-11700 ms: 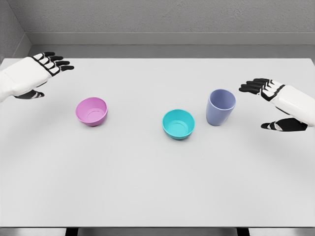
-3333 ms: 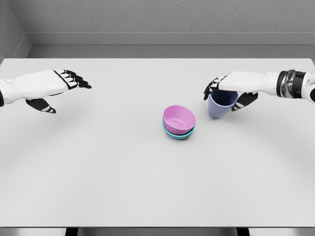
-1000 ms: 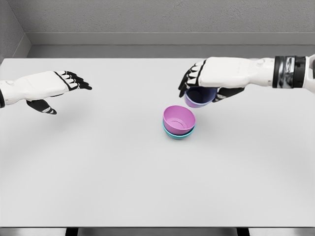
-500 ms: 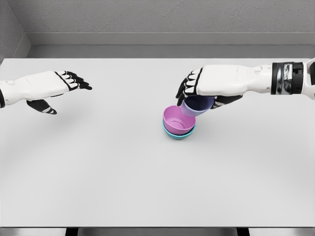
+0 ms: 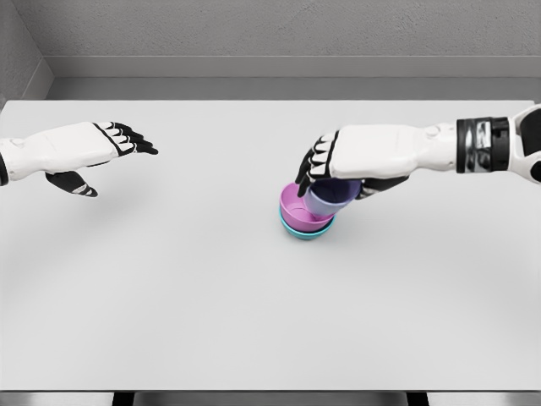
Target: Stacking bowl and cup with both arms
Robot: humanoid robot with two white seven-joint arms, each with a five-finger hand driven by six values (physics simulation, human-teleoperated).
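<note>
While the cup (image 5: 331,197) hangs in the right hand (image 5: 351,162), its base sits low over the pink bowl (image 5: 297,205), just at or inside the rim; whether it touches the bowl's floor cannot be told. The cup is tilted a little, mouth up toward the palm. The right hand's fingers (image 5: 313,165) curl down over the cup's rim from above, the thumb on the near side, so the grasp is closed on it.

That pink bowl is already nested in the teal bowl (image 5: 301,229), near the middle of the table (image 5: 254,321). So the bowl stacking looks done, and what is left, by my reading, is to seat the cup squarely in the pink bowl and let go.

Well apart, at the table's left edge, the left hand (image 5: 80,145) hovers with fingers straight and loosely spread, holding nothing.
</note>
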